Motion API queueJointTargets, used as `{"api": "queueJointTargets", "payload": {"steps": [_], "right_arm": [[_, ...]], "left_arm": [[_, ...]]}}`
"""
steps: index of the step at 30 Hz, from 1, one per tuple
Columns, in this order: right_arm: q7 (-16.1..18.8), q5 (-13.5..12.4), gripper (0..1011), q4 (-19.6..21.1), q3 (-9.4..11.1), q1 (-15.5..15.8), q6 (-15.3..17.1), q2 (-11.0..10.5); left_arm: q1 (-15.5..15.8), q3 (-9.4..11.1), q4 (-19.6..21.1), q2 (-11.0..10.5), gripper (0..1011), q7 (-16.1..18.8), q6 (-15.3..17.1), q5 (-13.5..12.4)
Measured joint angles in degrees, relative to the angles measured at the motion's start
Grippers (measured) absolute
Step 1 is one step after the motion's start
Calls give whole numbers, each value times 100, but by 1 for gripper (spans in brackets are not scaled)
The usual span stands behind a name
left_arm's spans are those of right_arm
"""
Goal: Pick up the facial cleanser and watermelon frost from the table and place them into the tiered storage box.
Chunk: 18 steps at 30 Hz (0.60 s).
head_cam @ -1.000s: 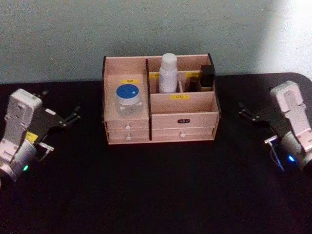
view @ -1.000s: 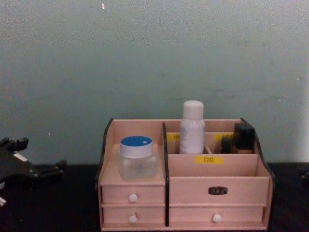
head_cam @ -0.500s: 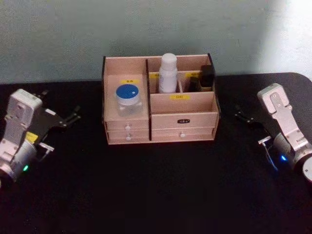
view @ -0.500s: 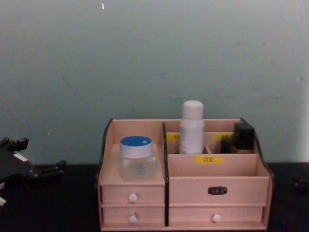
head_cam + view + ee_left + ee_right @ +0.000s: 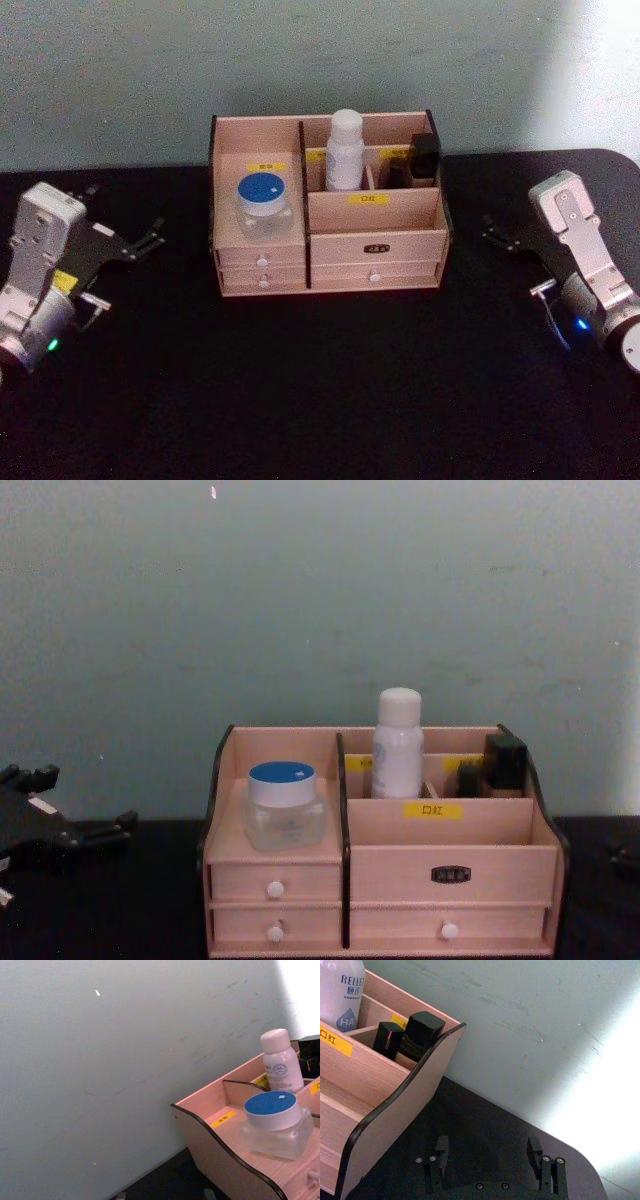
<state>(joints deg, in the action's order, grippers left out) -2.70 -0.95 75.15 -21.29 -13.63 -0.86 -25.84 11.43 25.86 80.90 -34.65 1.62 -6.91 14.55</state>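
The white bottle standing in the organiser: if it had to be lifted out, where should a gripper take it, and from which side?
Probably by the cap and neck, from straight above. The white bottle stands upright in a rear compartment of the tiered storage box, whose walls hide its lower body and block a side approach.

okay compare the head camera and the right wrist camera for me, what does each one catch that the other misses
Head view alone: the whole tiered storage box with its white-knobbed drawers, the blue-lidded jar in its left compartment, the left gripper open over the black table, and both arms' bodies. Right wrist view alone: the lettering on the white bottle and the right gripper seen close, open and holding nothing. Both show the box's right end, the white bottle and the dark items in the back right compartment.
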Motion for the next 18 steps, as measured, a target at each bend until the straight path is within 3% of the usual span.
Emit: {"api": "queueJointTargets", "payload": {"steps": [18], "right_arm": [[0, -12, 1002, 10, 0, 8, -14, -8]], "left_arm": [[0, 0, 0, 0, 1001, 0, 0, 0]]}}
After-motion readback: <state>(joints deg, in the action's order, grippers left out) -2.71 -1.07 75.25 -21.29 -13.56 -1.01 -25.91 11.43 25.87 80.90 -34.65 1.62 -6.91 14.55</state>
